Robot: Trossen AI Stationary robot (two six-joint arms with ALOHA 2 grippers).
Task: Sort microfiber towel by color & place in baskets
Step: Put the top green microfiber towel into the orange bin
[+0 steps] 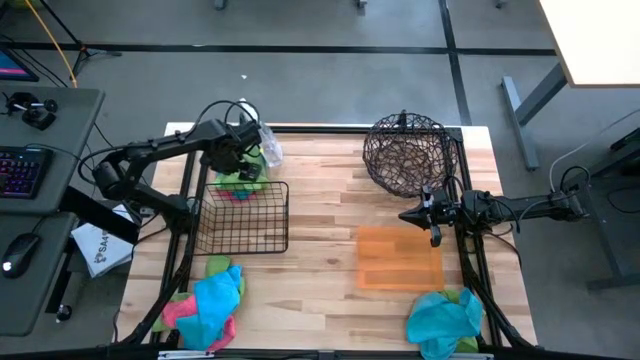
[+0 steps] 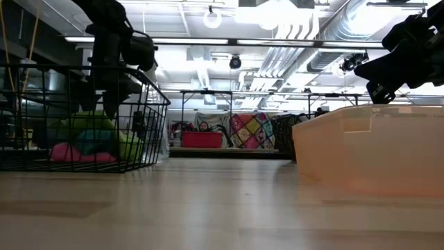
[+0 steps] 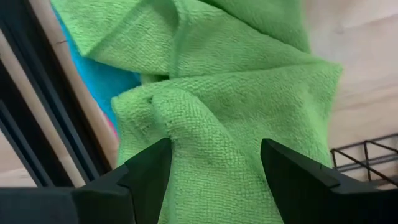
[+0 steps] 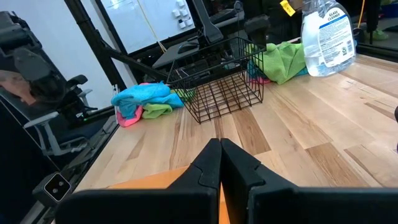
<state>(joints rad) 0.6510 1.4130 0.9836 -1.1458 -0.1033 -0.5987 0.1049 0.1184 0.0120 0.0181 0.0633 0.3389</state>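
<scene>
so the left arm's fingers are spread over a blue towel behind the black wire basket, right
Not quite: the towel is green, not blue. The left wrist view shows the left gripper with its fingers spread over a green towel; only a strip of blue shows beside it. The high view places it behind the black wire basket.

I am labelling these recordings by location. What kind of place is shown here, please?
Most likely a robotics lab or workshop: a butcher-block table with robot arms mounted on it, a desk with keyboard and mouse beside it, and exposed ceiling ducts above an open room.
</scene>
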